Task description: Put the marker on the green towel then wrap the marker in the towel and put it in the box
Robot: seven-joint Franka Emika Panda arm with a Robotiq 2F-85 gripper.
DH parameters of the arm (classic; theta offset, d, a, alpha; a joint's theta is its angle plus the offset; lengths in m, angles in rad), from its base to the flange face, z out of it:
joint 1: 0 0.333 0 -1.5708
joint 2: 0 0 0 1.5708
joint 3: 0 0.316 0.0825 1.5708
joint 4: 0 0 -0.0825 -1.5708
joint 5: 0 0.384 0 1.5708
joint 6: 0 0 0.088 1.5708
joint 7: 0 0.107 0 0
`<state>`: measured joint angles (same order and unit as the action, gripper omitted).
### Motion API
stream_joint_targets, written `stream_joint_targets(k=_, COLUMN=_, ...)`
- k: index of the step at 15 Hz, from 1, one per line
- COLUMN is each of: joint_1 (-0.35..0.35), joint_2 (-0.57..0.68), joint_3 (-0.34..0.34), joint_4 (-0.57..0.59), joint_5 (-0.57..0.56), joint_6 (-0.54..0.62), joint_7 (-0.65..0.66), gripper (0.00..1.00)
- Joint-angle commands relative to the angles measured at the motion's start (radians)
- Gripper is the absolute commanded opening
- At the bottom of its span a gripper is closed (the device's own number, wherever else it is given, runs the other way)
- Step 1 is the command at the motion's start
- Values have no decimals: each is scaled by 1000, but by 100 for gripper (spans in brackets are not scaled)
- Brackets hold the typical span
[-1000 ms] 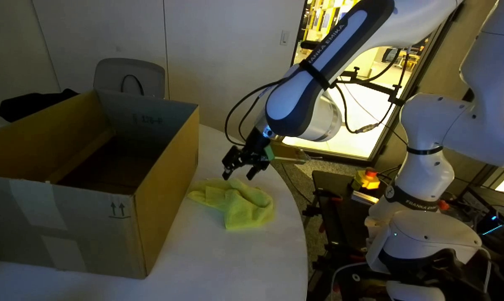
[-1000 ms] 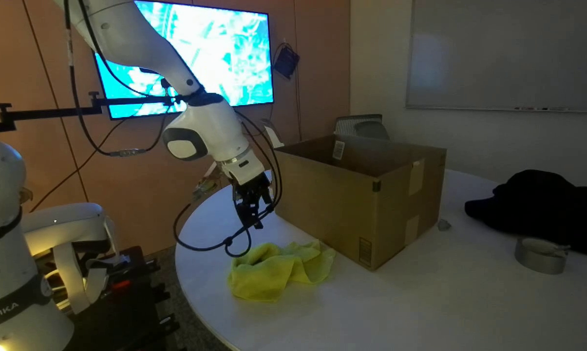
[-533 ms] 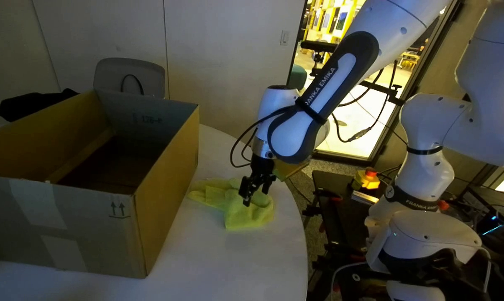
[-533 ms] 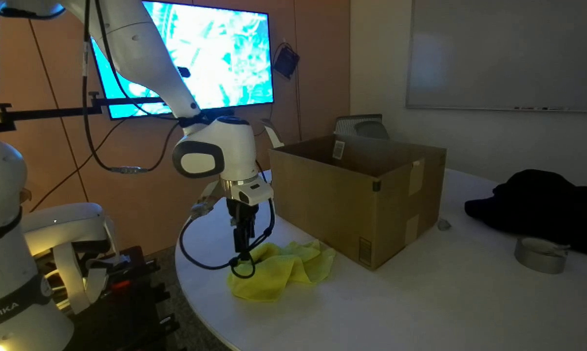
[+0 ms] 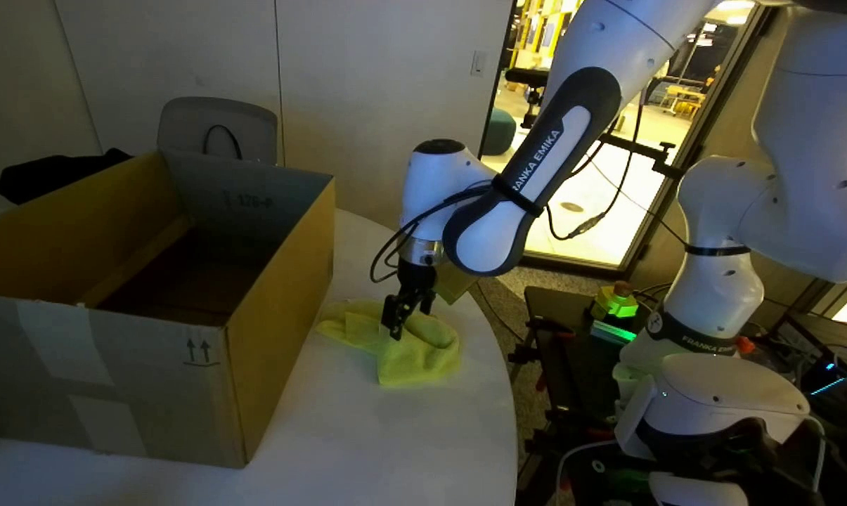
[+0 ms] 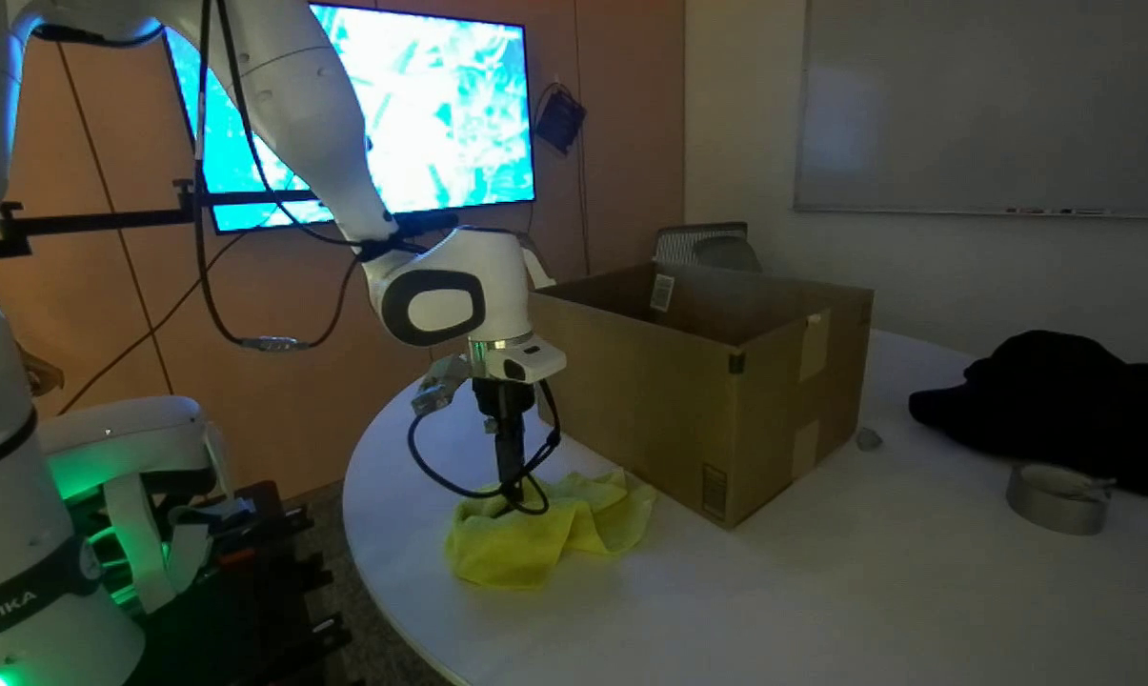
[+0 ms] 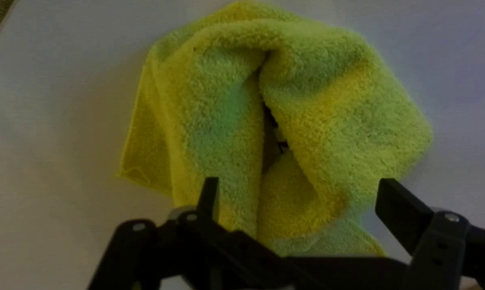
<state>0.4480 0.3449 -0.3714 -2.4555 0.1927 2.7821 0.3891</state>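
The green towel (image 5: 419,362) lies crumpled on the table beside the box; it also shows in an exterior view (image 6: 516,553) and fills the wrist view (image 7: 339,121). In a gap between its folds, a small dark and pale patch (image 7: 282,146) shows in the wrist view; it may be the marker, mostly hidden. My gripper (image 7: 298,183) is open and empty, with its fingers wide apart above the towel. In both exterior views the gripper (image 5: 410,322) points down over the towel (image 6: 510,481). The brown cardboard box (image 5: 170,393) stands open on the table (image 6: 783,457).
The box's tall side wall (image 5: 282,316) rises close to the towel. On the white table (image 6: 821,610) are a grey tape roll (image 6: 1057,503), a small crumpled grey bit (image 6: 868,439) and a black cloth (image 6: 1059,410). A grey chair (image 5: 219,116) stands behind the box.
My gripper has come down over the towel and turned from tilted to pointing down, then shifted slightly towards the box. The base lights have turned green. The towel and box have not moved.
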Motion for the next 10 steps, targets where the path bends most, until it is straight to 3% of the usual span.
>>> stream_joint_targets(k=1, joint_1=-109, joint_2=55, joint_3=82, joint_4=69, joint_5=-106, joint_6=-3, joint_7=76, gripper=100)
stream_joint_targets(k=4, joint_1=-203, joint_2=93, joint_3=156, joint_4=101, joint_5=-85, joint_6=-24, joint_7=45, gripper=100)
stream_joint_targets(k=10, joint_1=-287, joint_2=190, joint_3=232, joint_4=151, joint_5=-74, joint_6=-68, joint_7=24, gripper=100)
